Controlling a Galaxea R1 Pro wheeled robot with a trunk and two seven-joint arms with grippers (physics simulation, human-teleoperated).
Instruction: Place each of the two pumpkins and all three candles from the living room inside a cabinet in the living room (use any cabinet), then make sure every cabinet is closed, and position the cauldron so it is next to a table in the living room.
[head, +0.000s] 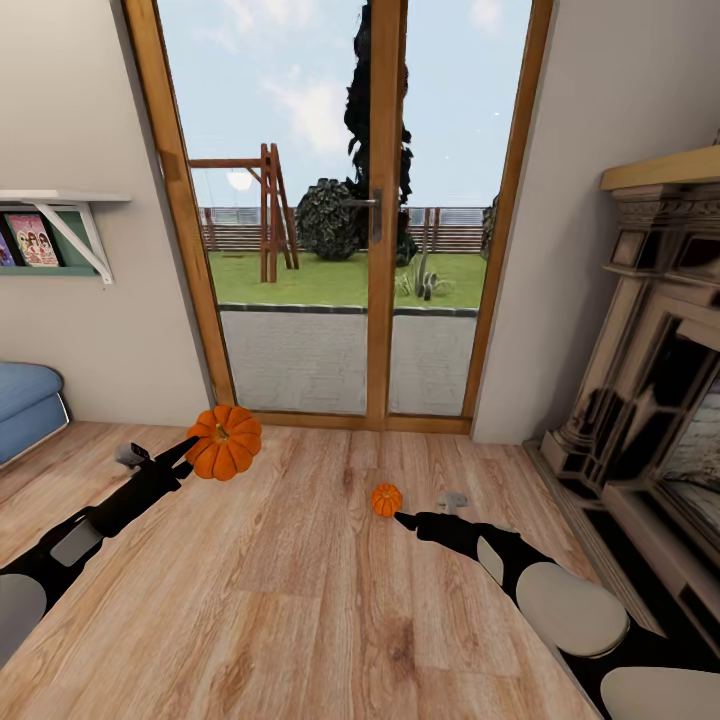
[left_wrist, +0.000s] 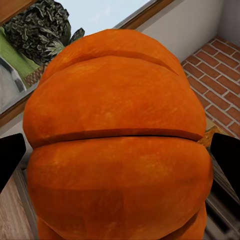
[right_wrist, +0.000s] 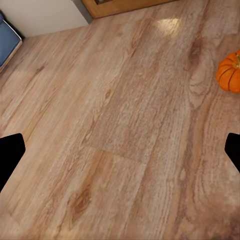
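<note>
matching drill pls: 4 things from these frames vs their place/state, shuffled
1. left gripper
2. right gripper
3. small pumpkin
4. fireplace

A. on the floor, not held
B. along the right wall
C. shut on the big pumpkin
D. open, empty, above the floor

Pairs: 1-C, 2-D, 3-A, 4-B

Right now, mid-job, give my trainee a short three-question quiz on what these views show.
1. True or false: the left gripper holds a pumpkin.
2. Where is the second pumpkin? A) on the wood floor B) on the fireplace C) on the wall shelf
3. Fill in: the right gripper is ____ (open/shut).

Key: 1 true; 2 A; 3 open, with nothing between its fingers.
</note>
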